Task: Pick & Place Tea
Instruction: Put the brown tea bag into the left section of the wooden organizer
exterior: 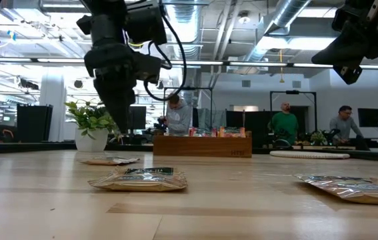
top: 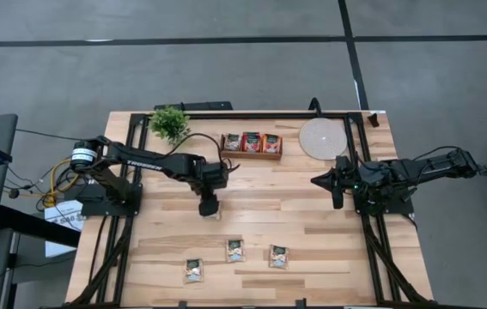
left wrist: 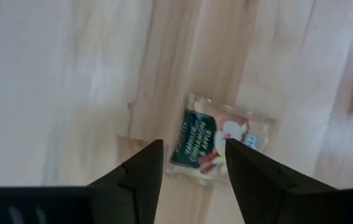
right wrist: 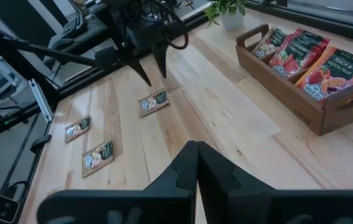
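Currently, high view: left gripper (top: 210, 210) hangs over the middle of the table (top: 312, 240), fingers pointing down; a sachet corner peeks out just beside its tip. Three more tea sachets lie flat toward the near edge: one (top: 194, 270) left-most, one (top: 235, 250) in the middle, one (top: 278, 256) to the right, long axes roughly running far-to-near. Wooden tray (top: 252, 145) near the far edge holds three upright packets. Potted plant (top: 169, 124) sits to its left, round pale disc (top: 323, 138) to its right. Right gripper (top: 325, 182) waits near the right edge, above the table.

Low view: left gripper (exterior: 122, 133) is raised off the surface, nothing between the fingers. Sachets (exterior: 139, 179) lie flat on the wood. People stand in the room behind.

Left wrist view: fingers (left wrist: 140, 174) spread apart, released; the tea sachet (left wrist: 216, 142) lies flat on the table beyond them, square to the plank seams, dark printed end toward one finger.

Right wrist view: right gripper (right wrist: 196, 163) clenched, holding nothing. Tray (right wrist: 301, 93) with packets and three sachets, e.g. (right wrist: 154, 102), in sight.
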